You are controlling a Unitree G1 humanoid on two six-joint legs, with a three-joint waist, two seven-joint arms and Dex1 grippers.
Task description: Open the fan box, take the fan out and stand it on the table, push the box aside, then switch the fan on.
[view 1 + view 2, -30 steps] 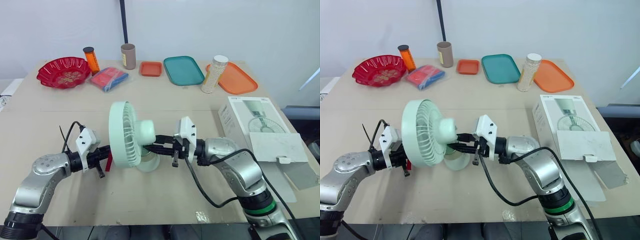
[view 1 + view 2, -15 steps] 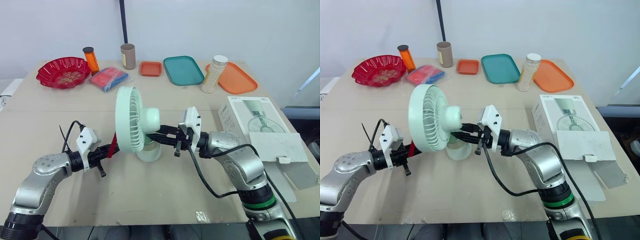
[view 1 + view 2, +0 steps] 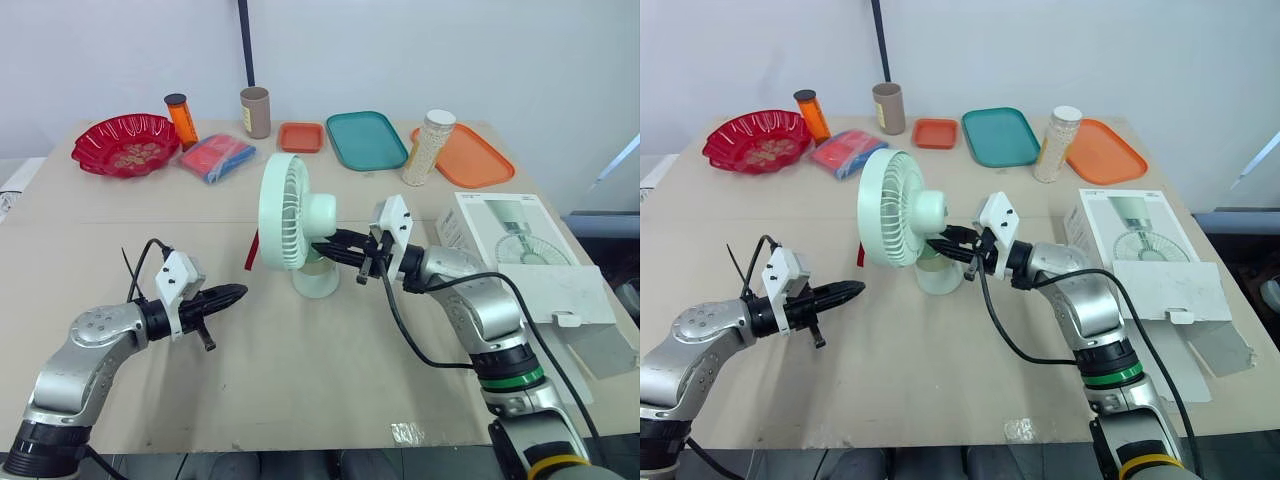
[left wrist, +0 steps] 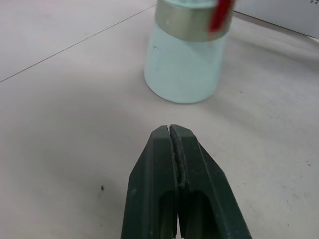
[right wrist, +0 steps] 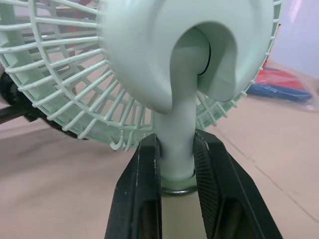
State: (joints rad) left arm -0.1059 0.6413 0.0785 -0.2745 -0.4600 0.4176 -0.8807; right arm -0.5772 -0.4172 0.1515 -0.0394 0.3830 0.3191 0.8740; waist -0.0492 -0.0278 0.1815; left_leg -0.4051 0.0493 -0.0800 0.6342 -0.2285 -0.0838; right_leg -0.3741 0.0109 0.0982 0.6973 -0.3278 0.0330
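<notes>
My right gripper (image 3: 330,246) stays clamped on the fan's neck. My left gripper (image 3: 230,293), fingers pressed together, now sits apart from the fan, low over the table (image 3: 330,380). Over the last second I carried the fan (image 3: 292,212) from tilted between my arms to farther out — its base now rests on the table, so I judge the standing step done. Its stem is upright, the grille faces my left, and the motor backs toward the box (image 3: 530,262) on my right.

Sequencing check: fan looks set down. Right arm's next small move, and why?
Probably open the right gripper and back off: it clamps the neck of the fan, yet the fan stands upright with its base on the table. The left gripper is shut, apart from it; the box awaits pushing.
</notes>
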